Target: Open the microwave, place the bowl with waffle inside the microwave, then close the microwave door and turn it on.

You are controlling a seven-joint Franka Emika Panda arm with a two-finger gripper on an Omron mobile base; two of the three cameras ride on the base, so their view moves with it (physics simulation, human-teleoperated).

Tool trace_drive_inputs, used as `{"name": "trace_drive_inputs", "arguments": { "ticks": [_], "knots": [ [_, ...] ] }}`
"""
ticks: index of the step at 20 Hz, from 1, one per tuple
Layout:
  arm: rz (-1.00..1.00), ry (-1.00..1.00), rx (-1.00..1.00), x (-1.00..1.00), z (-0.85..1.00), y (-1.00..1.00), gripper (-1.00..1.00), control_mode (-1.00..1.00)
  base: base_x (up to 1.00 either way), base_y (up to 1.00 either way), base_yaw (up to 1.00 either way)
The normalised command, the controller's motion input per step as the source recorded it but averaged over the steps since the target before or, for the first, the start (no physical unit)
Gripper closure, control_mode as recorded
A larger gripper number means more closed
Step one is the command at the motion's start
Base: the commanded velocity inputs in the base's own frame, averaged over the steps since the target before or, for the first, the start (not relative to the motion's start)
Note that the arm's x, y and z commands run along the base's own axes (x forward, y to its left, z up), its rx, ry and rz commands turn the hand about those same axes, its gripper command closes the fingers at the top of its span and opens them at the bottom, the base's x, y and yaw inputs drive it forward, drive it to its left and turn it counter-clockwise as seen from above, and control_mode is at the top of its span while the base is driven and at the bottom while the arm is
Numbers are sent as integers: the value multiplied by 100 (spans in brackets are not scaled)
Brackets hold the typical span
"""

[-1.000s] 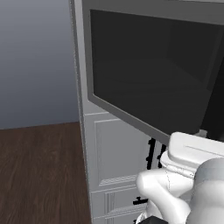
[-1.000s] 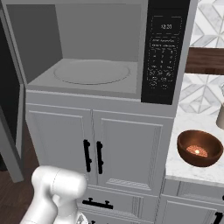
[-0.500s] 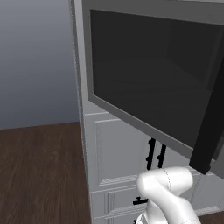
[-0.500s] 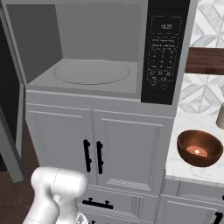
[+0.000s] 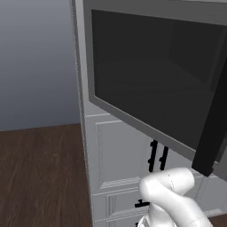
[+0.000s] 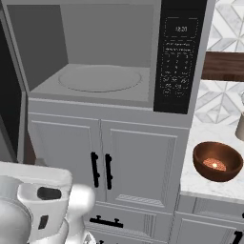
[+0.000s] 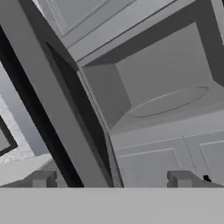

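The microwave (image 6: 109, 57) stands open, its grey cavity and round turntable (image 6: 100, 78) bare, with the dark control strip (image 6: 178, 57) on its right. The microwave door (image 5: 150, 75) is swung out wide; its black bar handle (image 5: 213, 124) hangs at the free edge. A brown bowl (image 6: 218, 161) with a small orange waffle piece inside sits on the counter to the right of the microwave. My gripper (image 7: 111, 179) is open and holds nothing. It points up past the door's edge (image 7: 57, 105) toward the cavity (image 7: 170, 100), low and left of it.
Grey cabinet doors with short black handles (image 6: 100, 169) sit under the microwave, with drawers below. A pale marble counter (image 6: 200, 183) carries the bowl, under a patterned tile wall and a dark wood shelf (image 6: 224, 66). Dark wood floor (image 5: 40, 173) lies to the left.
My arm has dropped lower and drawn back from the door, uncovering the black handle in the left base view. The door and the bowl have not moved.
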Motion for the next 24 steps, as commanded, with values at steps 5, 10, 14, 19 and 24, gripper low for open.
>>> {"name": "trace_drive_inputs", "arguments": {
  "ticks": [5, 10, 14, 19, 24],
  "knots": [
    [72, -4, 17, 84, -1, -37, -100, -100, 0, 0, 0],
    [71, -5, 12, 100, -13, -12, -100, -100, 0, 0, 0],
    [42, -1, 10, 100, -47, 38, -100, -100, 0, 0, 0],
    [14, -3, 11, 96, -31, 49, -100, -100, 0, 0, 0],
    [2, -4, 9, 40, -3, 49, -100, -100, 0, 0, 0]
  ]
}}
